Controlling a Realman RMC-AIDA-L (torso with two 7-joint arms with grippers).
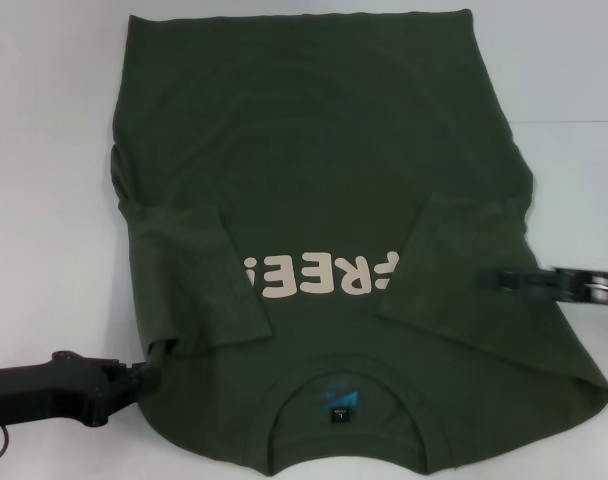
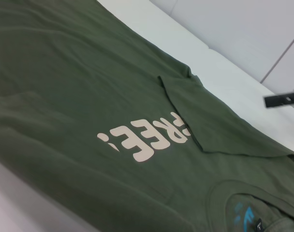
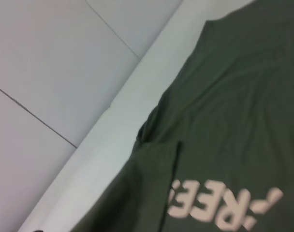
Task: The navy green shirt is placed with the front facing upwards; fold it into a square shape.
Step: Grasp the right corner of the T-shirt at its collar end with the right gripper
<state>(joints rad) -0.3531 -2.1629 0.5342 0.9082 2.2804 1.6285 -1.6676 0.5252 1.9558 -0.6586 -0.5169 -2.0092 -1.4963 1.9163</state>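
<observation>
My left hand sits low at the near edge of the dark olive-green cotton T-shirt (image 1: pixel 314 190) spread on the white bench (image 1: pixel 44 150). My left hand (image 1: pixel 149 375) meets the shirt's left shoulder edge; its fingers are pinching cloth. My right hand (image 1: pixel 499 280) reaches in over the right side, its tip at the folded sleeve; its grip is empty, but whether it is open is unclear. The shirt lies front up, collar nearest me, hem at the far edge. Both short sleeves are folded inward, each flap covering one end of the cream "FREE" lettering (image 1: pixel 319 277). Bare bench shows along the left side and at the far right. Blue and black neck labels (image 1: pixel 341 402) show inside the collar.
</observation>
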